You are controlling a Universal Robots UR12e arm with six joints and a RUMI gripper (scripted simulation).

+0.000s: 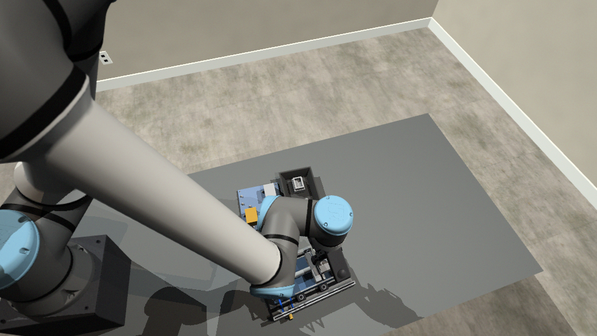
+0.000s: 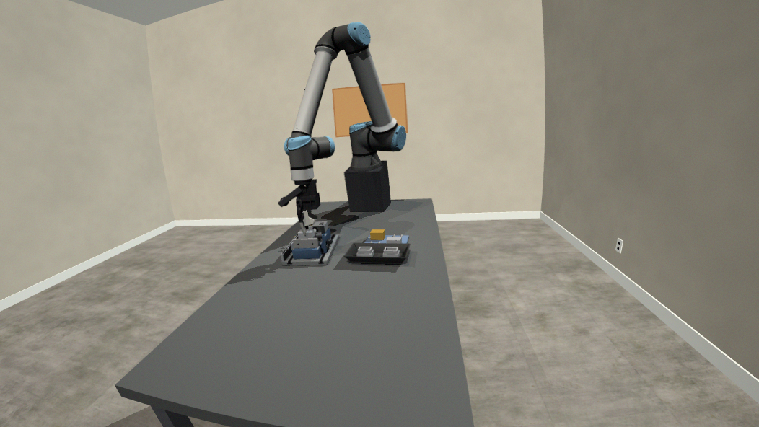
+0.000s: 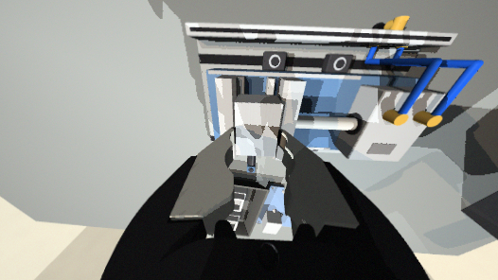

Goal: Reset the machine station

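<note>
In the wrist view my gripper (image 3: 256, 130) is shut on a plain gray aluminum blank (image 3: 257, 120) and holds it low inside the open vise (image 3: 322, 61) (image 1: 323, 286) (image 2: 310, 249). The jaw with blue hoses (image 3: 379, 134) stands apart to the right of the blank. Whether the blank rests on the low bars is hidden by my fingers. In the exterior view the gripper (image 2: 306, 218) reaches straight down into the vise. The black outfeed tray (image 1: 287, 175) (image 2: 377, 260) holds two pocketed finished parts (image 2: 365, 250) (image 2: 391, 250). A yellow brass blank (image 1: 251, 215) (image 2: 377, 233) and a gray blank (image 1: 270, 190) lie on the infeed plate (image 1: 246, 196).
The arm's forearm and wrist (image 1: 308, 217) hang over the plate and vise and hide much of them in the top view. The robot's base pedestal (image 2: 367, 185) stands at the table's far end. Tray and plate sit close to the right of the vise.
</note>
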